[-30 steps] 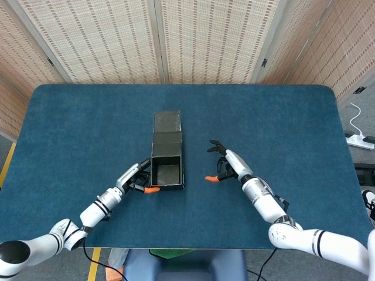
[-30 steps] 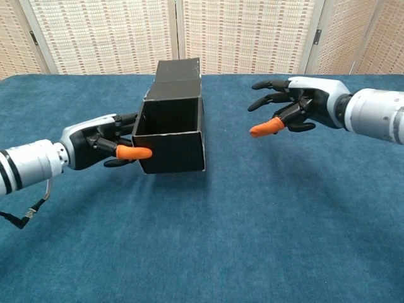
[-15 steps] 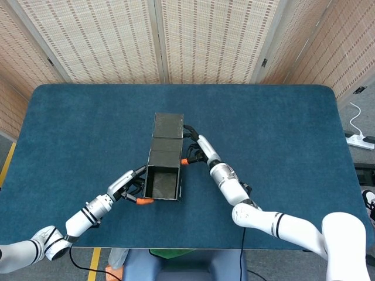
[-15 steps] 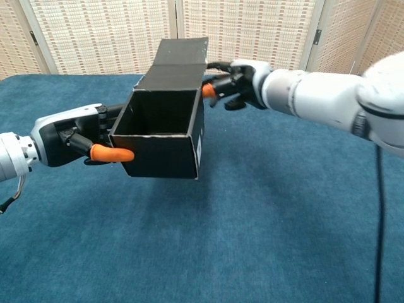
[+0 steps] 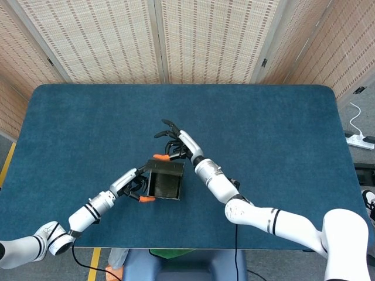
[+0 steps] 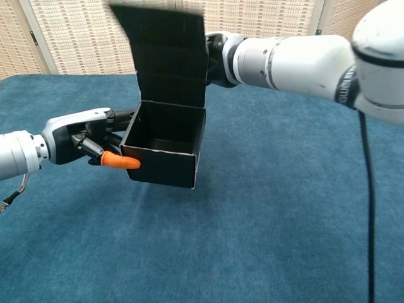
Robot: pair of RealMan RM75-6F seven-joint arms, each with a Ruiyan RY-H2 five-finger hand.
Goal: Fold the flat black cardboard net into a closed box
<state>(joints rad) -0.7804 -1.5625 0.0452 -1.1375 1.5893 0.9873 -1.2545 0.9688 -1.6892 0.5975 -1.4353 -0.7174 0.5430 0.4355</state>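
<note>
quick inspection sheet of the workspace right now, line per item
surface: blue table, bare felt-like top around the work.
job's things: black box partly formed, open on top, with its lid flap standing upright at the far side.
clutter: nothing seen.
hands: left hand holds the box's left wall, orange fingertip against the front; right hand is behind the lid flap, fingers spread, seemingly pushing it; contact is hidden in the chest view.
cables: dark cable hangs from the right arm; white power strip on the floor right of the table.
surroundings: woven screen panels behind the table.
</note>
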